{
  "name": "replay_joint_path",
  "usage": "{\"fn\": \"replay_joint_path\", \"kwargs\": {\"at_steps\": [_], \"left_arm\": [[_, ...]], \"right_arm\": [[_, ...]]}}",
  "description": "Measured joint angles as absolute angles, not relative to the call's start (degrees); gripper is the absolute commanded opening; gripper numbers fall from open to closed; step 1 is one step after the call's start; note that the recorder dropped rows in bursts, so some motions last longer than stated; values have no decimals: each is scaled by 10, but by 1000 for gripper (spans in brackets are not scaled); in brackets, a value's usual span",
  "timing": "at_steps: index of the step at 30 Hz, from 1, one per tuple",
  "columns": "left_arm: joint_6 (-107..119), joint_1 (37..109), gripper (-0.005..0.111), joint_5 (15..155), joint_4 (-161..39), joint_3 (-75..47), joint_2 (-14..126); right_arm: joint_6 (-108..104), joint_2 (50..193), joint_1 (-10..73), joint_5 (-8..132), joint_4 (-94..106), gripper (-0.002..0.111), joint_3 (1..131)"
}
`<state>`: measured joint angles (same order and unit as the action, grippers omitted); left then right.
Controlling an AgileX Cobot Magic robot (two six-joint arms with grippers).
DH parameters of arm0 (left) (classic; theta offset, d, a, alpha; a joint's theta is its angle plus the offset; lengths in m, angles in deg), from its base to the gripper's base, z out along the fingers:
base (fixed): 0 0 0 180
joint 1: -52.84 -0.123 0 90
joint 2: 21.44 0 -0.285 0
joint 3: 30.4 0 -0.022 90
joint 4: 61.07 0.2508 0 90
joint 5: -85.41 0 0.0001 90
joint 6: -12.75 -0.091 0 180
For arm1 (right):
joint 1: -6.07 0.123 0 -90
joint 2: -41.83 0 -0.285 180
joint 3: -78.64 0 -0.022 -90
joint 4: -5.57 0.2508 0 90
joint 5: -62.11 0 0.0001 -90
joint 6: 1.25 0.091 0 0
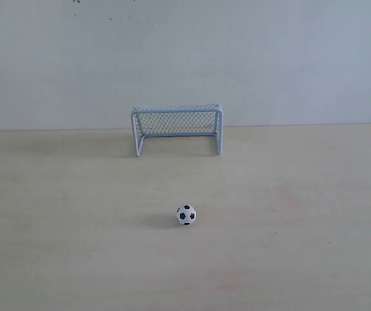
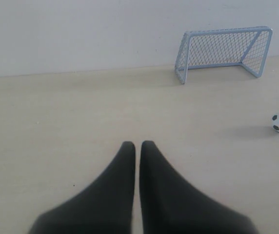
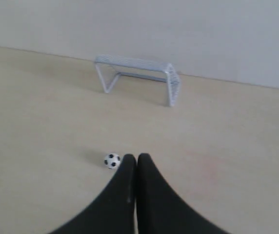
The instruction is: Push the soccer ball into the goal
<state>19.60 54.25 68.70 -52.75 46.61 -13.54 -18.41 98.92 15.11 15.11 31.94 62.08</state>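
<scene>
The goal (image 1: 178, 122) stands at the far edge of the bench (image 1: 75, 227), about midway along it, with its back to the pale wall (image 1: 172, 52) and its open mouth facing the near edge. The ball (image 1: 185, 214) sits alone out in the middle of the bench, in line with the goal mouth and well apart from it, with bare wood between the two. The left pincer (image 2: 138, 145) has its two dark fingers pressed together with only a hairline seam between them, gripping nothing; from it the ball lies well off to one side. The right pincer (image 3: 136, 157) is likewise pressed together and empty. The ball shows beside its fingertips, though how close I cannot tell.
</scene>
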Motion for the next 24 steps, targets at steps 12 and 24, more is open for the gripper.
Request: {"fn": "replay_joint_path", "kwargs": {"at_steps": [12, 24], "left_arm": [[196, 542, 4, 687, -528, 466, -135], [196, 542, 4, 687, -528, 466, -135]], "right_arm": [[-350, 1034, 151, 121, 496, 2, 709], [-413, 1168, 151, -14, 523, 17, 771]]}}
